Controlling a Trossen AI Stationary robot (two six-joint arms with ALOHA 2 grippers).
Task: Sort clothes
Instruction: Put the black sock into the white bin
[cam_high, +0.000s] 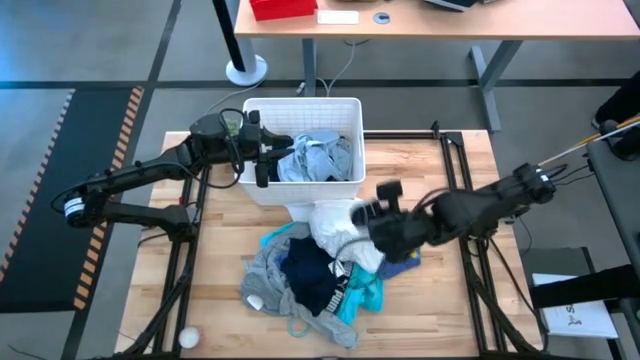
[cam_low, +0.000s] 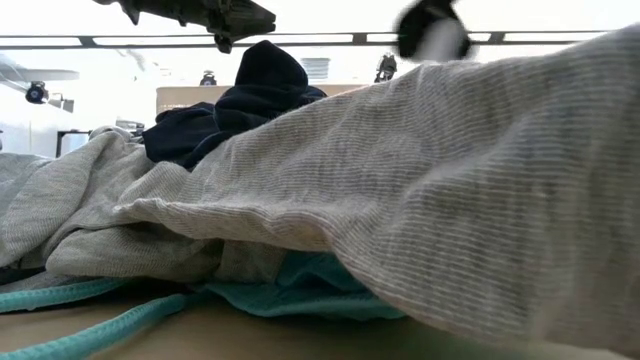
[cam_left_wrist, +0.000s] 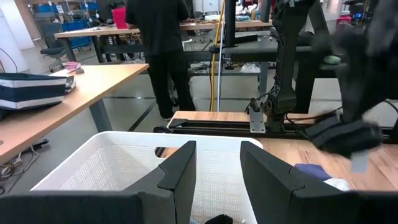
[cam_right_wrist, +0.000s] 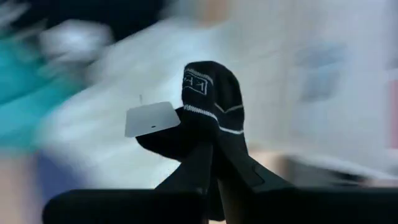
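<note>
Wooden table (cam_high: 440, 310) (clothes (cam_high: 310, 275) heaped), person (cam_left_wrist: 158, 37) beyond

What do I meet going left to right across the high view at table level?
Left gripper at the bin's left wall → white bin with pale clothes inside → right gripper, shut on a black sock.

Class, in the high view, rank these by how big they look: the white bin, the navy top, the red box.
1. White bin
2. Navy top
3. Red box, cut off by the picture's edge, so its full size is unsure.
</note>
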